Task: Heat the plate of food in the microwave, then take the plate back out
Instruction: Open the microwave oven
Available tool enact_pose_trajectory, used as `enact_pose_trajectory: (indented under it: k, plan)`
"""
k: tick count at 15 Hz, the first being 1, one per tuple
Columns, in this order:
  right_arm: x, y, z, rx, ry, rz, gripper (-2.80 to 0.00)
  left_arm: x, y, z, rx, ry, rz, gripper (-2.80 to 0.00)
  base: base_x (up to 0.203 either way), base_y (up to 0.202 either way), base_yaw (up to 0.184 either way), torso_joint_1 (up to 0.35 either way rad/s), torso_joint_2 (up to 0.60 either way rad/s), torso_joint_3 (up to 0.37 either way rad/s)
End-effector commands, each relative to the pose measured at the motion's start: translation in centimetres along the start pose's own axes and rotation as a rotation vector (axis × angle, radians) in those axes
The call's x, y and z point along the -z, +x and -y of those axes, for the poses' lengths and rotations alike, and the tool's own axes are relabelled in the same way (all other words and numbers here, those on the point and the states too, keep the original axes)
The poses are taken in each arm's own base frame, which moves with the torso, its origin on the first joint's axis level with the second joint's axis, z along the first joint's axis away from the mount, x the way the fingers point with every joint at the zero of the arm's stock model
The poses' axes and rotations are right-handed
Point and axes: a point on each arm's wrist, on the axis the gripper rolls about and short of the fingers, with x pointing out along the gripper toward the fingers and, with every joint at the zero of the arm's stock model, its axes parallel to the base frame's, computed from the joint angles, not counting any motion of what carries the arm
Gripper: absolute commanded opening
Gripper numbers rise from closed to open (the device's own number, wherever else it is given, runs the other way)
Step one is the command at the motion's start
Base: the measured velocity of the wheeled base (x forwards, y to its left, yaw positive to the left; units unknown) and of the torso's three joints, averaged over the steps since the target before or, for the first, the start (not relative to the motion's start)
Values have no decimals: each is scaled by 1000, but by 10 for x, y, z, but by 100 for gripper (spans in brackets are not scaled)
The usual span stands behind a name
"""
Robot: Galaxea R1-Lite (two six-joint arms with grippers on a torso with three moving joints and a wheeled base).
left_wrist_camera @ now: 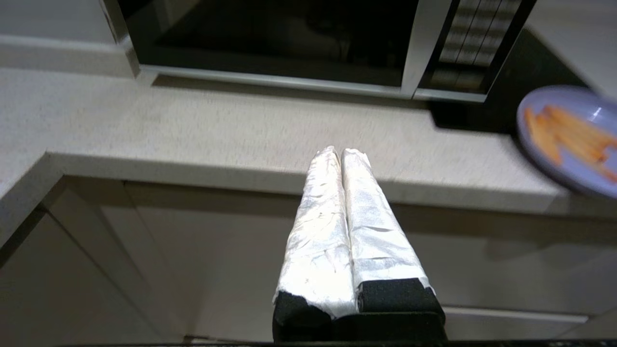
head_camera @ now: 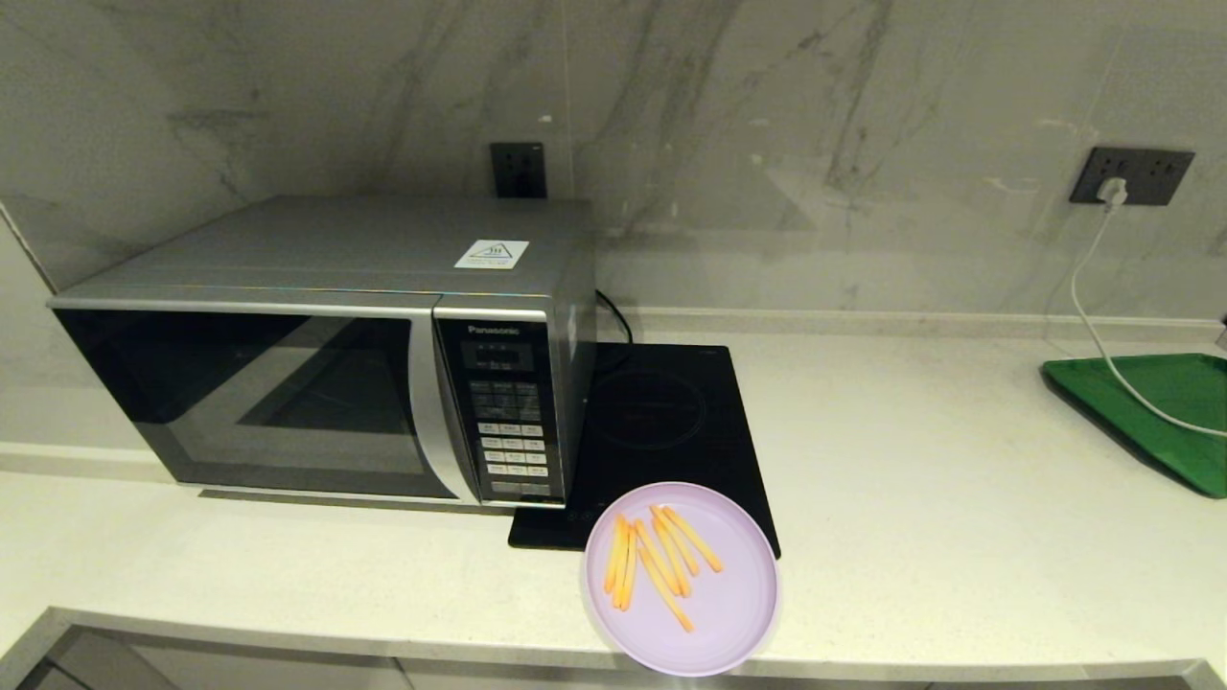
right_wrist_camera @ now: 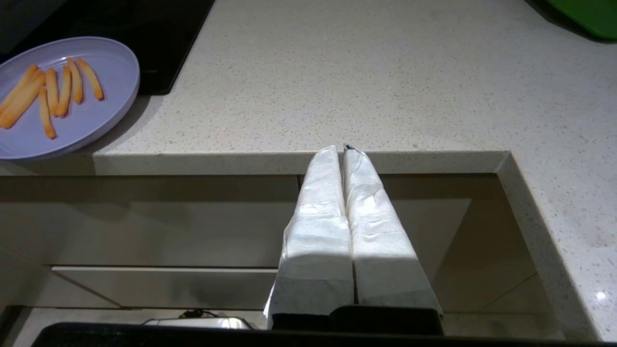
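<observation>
The pale lilac plate of food point(head_camera: 714, 609) carries several orange-yellow fries and rests at the counter's front edge, partly over the black hob and slightly past the edge. The silver-grey Panasonic microwave point(head_camera: 316, 350) stands at the left with its dark glass door closed. Neither gripper shows in the head view. My left gripper point(left_wrist_camera: 341, 153) is shut and empty, hanging in front of the counter edge below the microwave point(left_wrist_camera: 289, 43), with the plate point(left_wrist_camera: 569, 159) off to its right. My right gripper point(right_wrist_camera: 340, 150) is shut and empty at the counter edge, right of the plate point(right_wrist_camera: 96, 115).
A flat black induction hob point(head_camera: 661, 422) lies right of the microwave. A green tray point(head_camera: 1150, 407) sits at the far right with a white cable point(head_camera: 1093, 316) running over it from a wall socket. Cabinet fronts point(right_wrist_camera: 144, 221) lie below the counter point(head_camera: 959, 498).
</observation>
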Motion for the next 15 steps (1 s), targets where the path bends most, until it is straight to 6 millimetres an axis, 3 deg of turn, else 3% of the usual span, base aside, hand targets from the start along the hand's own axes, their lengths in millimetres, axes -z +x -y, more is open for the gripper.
enact_pose_trajectory:
  k: [1,3,4,8,11,13,15]
  plan:
    - [0,0,0,0,0,-2,-280,-35,-14,3,18,-42,103,-280,0,0,0,0,0,0]
    - [0,0,0,-1,0,-1,-280,-73,-18,7,58,-66,101,-280,0,0,0,0,0,0]
    - [0,0,0,-1,0,-1,-280,-91,-9,8,81,-86,53,0,0,0,0,0,0,0]
    - [0,0,0,1,1,-1,-280,-153,65,22,209,-166,-202,0,0,0,0,0,0,0]
    - [0,0,0,1,1,-1,-280,-188,126,43,436,-213,-329,0,0,0,0,0,0,0]
    - [0,0,0,1,1,-2,-280,-194,164,51,600,-252,-422,0,0,0,0,0,0,0]
    - [0,0,0,0,0,-2,-280,-194,183,42,824,-285,-466,0,0,0,0,0,0,0]
